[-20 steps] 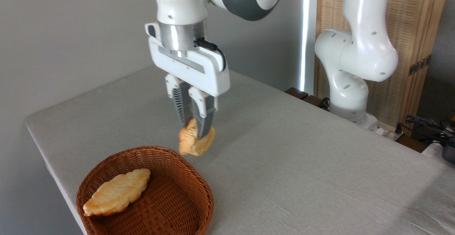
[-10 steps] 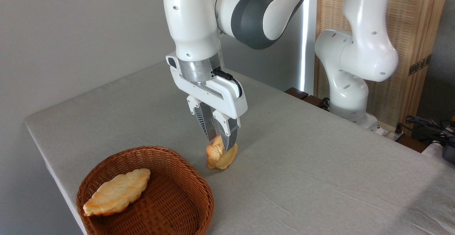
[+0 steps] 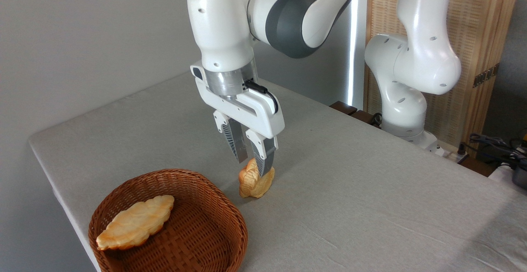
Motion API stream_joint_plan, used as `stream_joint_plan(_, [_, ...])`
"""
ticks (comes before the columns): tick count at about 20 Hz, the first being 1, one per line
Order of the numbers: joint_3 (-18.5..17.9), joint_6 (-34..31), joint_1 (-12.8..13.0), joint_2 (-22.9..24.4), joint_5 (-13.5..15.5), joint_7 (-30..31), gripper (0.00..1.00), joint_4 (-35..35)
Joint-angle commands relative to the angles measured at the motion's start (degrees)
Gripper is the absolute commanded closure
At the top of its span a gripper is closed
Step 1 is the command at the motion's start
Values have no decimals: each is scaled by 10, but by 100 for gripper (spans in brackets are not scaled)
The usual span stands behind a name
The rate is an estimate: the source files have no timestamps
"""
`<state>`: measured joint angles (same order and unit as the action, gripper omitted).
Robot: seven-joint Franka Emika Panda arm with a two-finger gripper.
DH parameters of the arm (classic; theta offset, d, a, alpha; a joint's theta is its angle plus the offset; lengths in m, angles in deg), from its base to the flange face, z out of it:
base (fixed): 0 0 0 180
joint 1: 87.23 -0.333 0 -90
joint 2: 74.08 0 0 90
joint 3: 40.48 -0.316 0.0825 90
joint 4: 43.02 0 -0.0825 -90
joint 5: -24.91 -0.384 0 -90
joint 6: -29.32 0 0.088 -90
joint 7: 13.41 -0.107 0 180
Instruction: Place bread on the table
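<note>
- Camera view: we see the gripper [image 3: 254,166] with its fingers slightly parted around the top of the bread [image 3: 256,180], which stands on edge on the table [image 3: 370,189].
- Just left sits a basket [image 3: 197,239] holding a longer pastry [image 3: 136,222].

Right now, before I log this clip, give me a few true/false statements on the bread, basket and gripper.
1. The bread stands on the table. True.
2. The bread lies inside the basket. False: it stands beside the basket, on the cloth.
3. A longer pastry lies in the basket. True.
4. The gripper hangs far above the bread. False: its fingertips still flank the top of the bread, slightly parted.
</note>
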<state>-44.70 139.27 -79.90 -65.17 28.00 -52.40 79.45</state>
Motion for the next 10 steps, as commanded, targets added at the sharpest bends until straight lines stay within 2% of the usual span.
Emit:
stream_joint_plan(1, [-1,-1,3,5,9,-6,0,-43])
stream_joint_plan(2, [-1,0,4,5,14,-6,0,-57])
stream_joint_plan(4, [-2,6,3,0,42,-10,0,-84])
stream_joint_plan(8, [-2,56,3,-19,45,-6,0,-99])
stream_joint_plan(10, [-3,53,3,-22,45,-8,0,-100])
